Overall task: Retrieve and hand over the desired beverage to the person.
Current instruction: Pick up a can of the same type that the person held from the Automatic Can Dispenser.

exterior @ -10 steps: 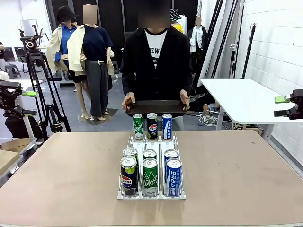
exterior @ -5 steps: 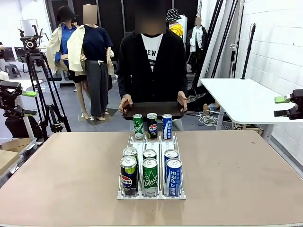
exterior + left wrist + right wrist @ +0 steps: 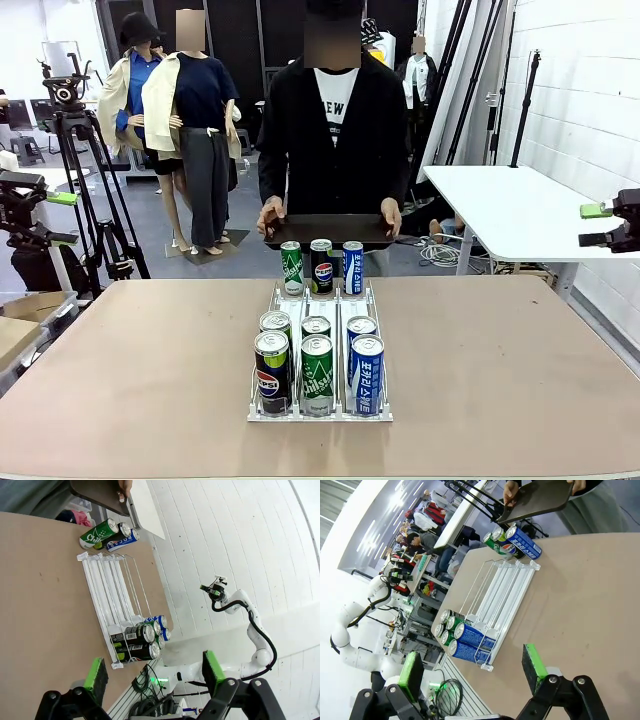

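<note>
front view: the cans (image 3: 317, 375) stand upright in a white rack (image 3: 320, 416) mid-table, and the person (image 3: 333, 130) waits behind it holding a tray (image 3: 328, 229). left gripper (image 3: 155, 672) and right gripper (image 3: 472, 670) both gape empty. cans look rigid, slick and weighty; i'd pinch one mid-wall.

we see a white brick wall (image 3: 585, 100), a white side table (image 3: 500, 200), a camera tripod (image 3: 72, 120) and grey floor (image 3: 243, 225).
</note>
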`<state>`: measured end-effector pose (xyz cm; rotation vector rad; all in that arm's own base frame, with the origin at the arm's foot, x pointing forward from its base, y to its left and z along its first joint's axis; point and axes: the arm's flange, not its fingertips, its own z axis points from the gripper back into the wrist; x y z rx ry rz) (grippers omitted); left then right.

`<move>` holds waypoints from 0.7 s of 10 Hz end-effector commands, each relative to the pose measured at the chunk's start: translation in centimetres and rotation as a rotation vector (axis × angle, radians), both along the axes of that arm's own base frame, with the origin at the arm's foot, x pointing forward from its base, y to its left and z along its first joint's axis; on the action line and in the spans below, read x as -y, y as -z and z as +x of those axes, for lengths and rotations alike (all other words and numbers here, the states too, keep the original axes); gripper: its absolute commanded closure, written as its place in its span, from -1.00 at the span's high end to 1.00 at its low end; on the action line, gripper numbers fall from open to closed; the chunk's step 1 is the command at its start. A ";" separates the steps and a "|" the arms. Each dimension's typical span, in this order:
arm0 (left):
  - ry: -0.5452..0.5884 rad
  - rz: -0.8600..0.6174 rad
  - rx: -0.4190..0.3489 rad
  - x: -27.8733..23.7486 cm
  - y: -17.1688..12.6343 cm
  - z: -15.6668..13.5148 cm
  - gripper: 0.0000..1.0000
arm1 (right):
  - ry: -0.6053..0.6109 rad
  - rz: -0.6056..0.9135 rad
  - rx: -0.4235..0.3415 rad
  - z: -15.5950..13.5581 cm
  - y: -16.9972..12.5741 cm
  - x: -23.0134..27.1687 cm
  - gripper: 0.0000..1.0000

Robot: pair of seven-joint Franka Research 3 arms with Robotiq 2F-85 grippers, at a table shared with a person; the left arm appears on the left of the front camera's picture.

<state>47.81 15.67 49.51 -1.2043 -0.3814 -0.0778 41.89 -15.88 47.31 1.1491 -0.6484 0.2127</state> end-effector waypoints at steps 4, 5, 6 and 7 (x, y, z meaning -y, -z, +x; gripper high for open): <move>-0.004 -0.003 -0.008 0.0 -0.2 0.0 1.00 | -0.004 0.013 0.001 -0.1 0.1 -0.1 1.00; -0.004 -0.003 -0.008 0.0 -0.2 0.0 1.00 | -0.004 0.013 0.001 -0.1 0.1 -0.1 1.00; -0.004 -0.003 -0.008 0.0 -0.2 0.0 1.00 | -0.004 0.013 0.001 -0.1 0.1 -0.1 1.00; -0.004 -0.003 -0.008 0.0 -0.2 0.0 1.00 | -0.004 0.013 0.001 -0.1 0.1 -0.1 1.00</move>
